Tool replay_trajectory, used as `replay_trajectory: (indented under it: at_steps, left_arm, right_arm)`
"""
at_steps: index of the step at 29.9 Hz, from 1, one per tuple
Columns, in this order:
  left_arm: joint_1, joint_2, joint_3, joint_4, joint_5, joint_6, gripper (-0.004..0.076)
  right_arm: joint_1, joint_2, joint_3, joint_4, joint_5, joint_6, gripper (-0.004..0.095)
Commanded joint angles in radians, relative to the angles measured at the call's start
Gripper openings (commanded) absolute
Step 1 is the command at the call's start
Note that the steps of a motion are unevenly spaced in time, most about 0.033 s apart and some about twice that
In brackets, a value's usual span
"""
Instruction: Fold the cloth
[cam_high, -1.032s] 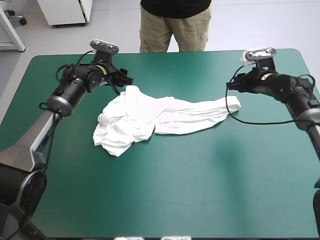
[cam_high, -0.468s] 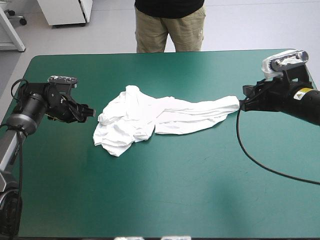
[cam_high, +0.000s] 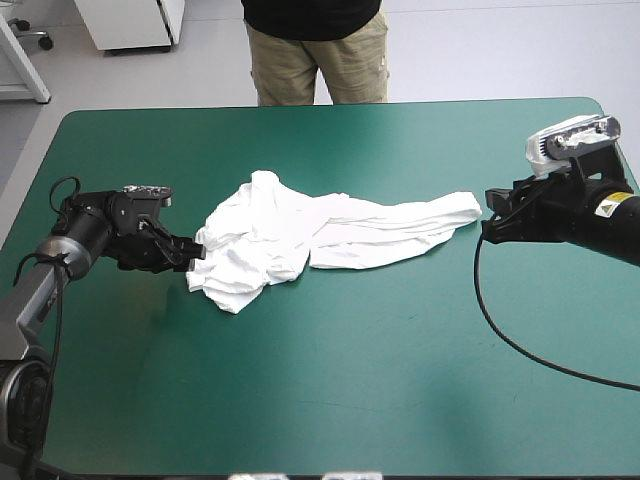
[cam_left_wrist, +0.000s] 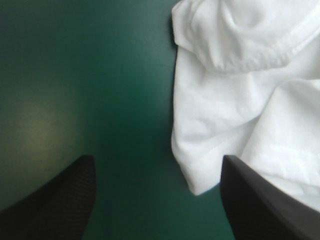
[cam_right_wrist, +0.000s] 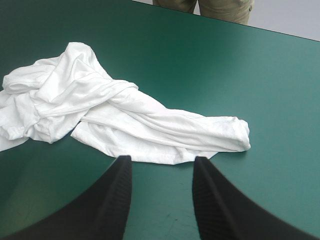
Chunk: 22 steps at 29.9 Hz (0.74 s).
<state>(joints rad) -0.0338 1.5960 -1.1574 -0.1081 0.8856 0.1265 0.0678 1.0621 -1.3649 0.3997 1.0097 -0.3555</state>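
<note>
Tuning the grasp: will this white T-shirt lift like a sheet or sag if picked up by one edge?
Probably floppy: the T-shirt lies crumpled in soft folds, so it would likely sag from any pinch. It looks thin and light; lifted by the end near the right gripper, the heap would likely trail behind. Pushed, it would probably bunch rather than slide.
</note>
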Motion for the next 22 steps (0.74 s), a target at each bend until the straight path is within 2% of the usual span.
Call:
replay_trajectory:
  at_steps: [1, 6, 9, 12, 13, 17, 22]
  left_arm:
    - [-0.004, 0.010, -0.022, -0.063, -0.061, 0.030, 0.0511]
    - [-0.004, 0.093, -0.022, -0.084, -0.089, 0.045, 0.0509]
    - [-0.004, 0.136, -0.022, -0.094, -0.076, 0.047, 0.0463]
    - [-0.006, 0.154, -0.022, -0.144, -0.041, 0.094, 0.0332]
    - [-0.006, 0.155, -0.022, -0.184, -0.030, 0.124, 0.0246]
    - [-0.006, 0.155, -0.022, -0.280, -0.006, 0.219, -0.0008]
    - [-0.006, 0.155, -0.022, -0.309, -0.008, 0.230, -0.0009]
  right_arm:
    - [-0.006, -0.015, -0.024, 0.023, -0.065, -0.011, 0.0374]
    - [-0.006, -0.015, -0.024, 0.020, -0.069, -0.011, 0.0372]
    - [-0.006, -0.015, -0.024, 0.020, -0.076, -0.011, 0.0372]
    - [-0.006, -0.015, -0.024, 0.020, -0.077, -0.011, 0.0371]
    - [-0.006, -0.015, -0.024, 0.020, -0.077, -0.011, 0.0371]
    - [-0.006, -0.015, -0.024, 0.020, -0.091, -0.011, 0.0356]
    - [-0.006, -0.015, -0.024, 0.018, -0.094, -0.011, 0.0325]
